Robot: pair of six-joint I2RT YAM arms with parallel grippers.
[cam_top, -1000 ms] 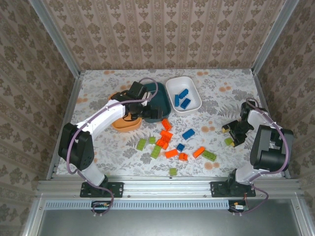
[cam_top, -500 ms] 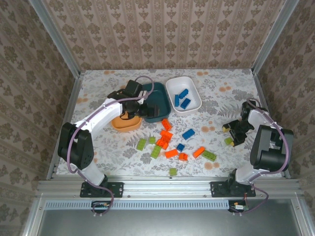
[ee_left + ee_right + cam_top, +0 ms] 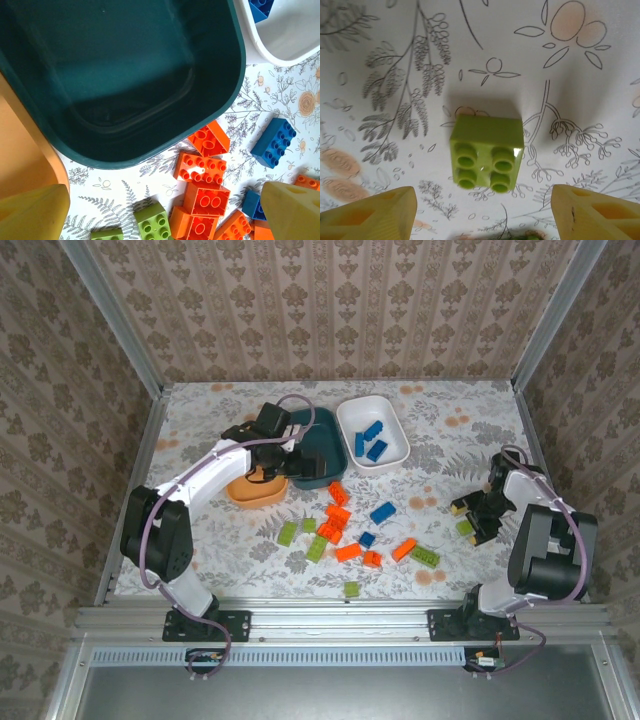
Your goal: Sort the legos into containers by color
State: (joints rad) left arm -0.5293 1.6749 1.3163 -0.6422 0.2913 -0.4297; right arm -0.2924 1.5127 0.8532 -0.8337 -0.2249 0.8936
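Hovers on the right with right fingers [image 3: 365, 215] apart and gripping nothing, 1 lime green lego [image 3: 487, 152] lying studs-up on the surface [image 3: 395, 60] between them, touching neither. Hangs on the left with left fingers [image 3: 32, 212] spread wide and bare, the dark teal container [image 3: 125, 75] just beyond the tips, orange legos [image 3: 202, 170] clustered between them, 1 blue lego [image 3: 274, 142] beyond the right-hand tip, the orange container [image 3: 20, 150] beyond the left-hand one.

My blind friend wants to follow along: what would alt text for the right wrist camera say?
A four-stud lime green lego lies on the flower-print table, centred just ahead of two yellow fingertips of the open jaws, which do not touch it.
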